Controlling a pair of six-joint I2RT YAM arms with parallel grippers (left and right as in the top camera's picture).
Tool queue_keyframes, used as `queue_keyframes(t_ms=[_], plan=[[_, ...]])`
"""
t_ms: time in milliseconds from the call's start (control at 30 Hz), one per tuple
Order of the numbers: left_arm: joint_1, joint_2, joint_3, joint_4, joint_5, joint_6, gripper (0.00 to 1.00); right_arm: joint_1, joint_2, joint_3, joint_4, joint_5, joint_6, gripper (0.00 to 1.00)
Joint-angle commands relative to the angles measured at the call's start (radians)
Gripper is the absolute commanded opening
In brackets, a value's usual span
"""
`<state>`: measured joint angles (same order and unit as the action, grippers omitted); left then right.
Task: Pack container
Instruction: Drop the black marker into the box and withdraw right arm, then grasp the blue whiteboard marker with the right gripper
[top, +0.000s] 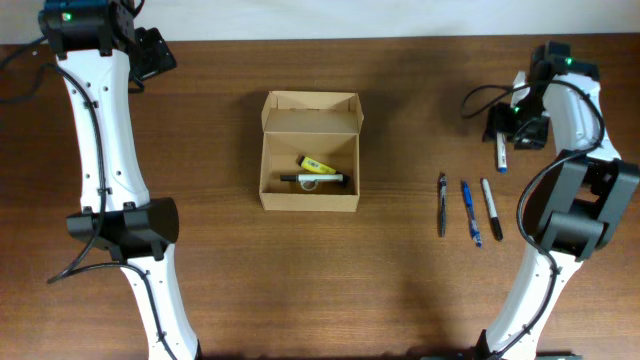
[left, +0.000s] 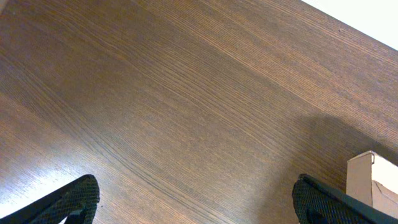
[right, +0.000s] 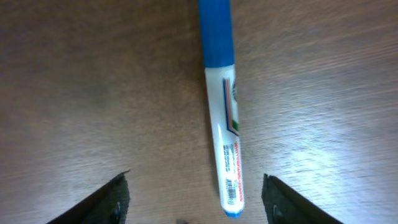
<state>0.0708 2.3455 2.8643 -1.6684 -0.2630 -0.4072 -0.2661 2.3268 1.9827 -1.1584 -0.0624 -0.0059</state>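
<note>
The container (top: 310, 152) sits near the middle of the table (top: 400, 290), its flap lid standing up at its 12 o'clock edge. Inside lie a yellow item (top: 318, 165) and a white pen (top: 312, 178) with black ends.

The right gripper (right: 196, 190) hangs at about 3 o'clock from the container, well apart from it. Its fingers (right: 115, 199) are spread partway, a broad gap between them, and they hold nothing. A blue-capped marker (right: 222, 124) lies flat on the wood in that gap, closer to the finger on the right of the wrist view (it touches neither finger, as far as that view shows). Its blue cap points away from the wrist camera, toward 12 o'clock in that view.

The left gripper (left: 196, 199) is at about 10 o'clock from the container. Its fingers (left: 71, 199) stand wide apart over bare wood, holding and touching nothing; a corner of the container shows at 4 o'clock in its wrist view.

Three pens (top: 470, 210) lie side by side at 4 o'clock from the container, near the right arm.
</note>
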Motion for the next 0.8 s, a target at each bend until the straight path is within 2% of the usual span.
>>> queue_keyframes(t_ms=[0,300,400,467,567,700,767], plan=[[0.002,-0.004,0.014,-0.001,-0.007,0.005,1.0,-0.004,-0.014,-0.063,0.042,-0.016,-0.016,0.6],[0.002,-0.004,0.014,-0.001,-0.007,0.005,1.0,-0.005,-0.013,-0.142,0.129,-0.005,-0.02,0.57],[0.002,-0.004,0.014,-0.001,-0.007,0.005,1.0,-0.005,-0.012,-0.146,0.135,-0.006,-0.02,0.42],[0.002,-0.004,0.014,-0.001,-0.007,0.005,1.0,-0.005,-0.012,-0.146,0.138,-0.006,-0.019,0.23],[0.002,-0.004,0.014,-0.001,-0.007,0.005,1.0,-0.005,-0.012,-0.146,0.132,-0.006,-0.019,0.04],[0.002,-0.004,0.014,-0.001,-0.007,0.005,1.0,-0.002,-0.018,-0.13,0.098,-0.038,-0.02,0.04],[0.002,-0.004,0.014,-0.001,-0.007,0.005,1.0,-0.002,-0.032,-0.089,0.064,-0.124,-0.021,0.04]])
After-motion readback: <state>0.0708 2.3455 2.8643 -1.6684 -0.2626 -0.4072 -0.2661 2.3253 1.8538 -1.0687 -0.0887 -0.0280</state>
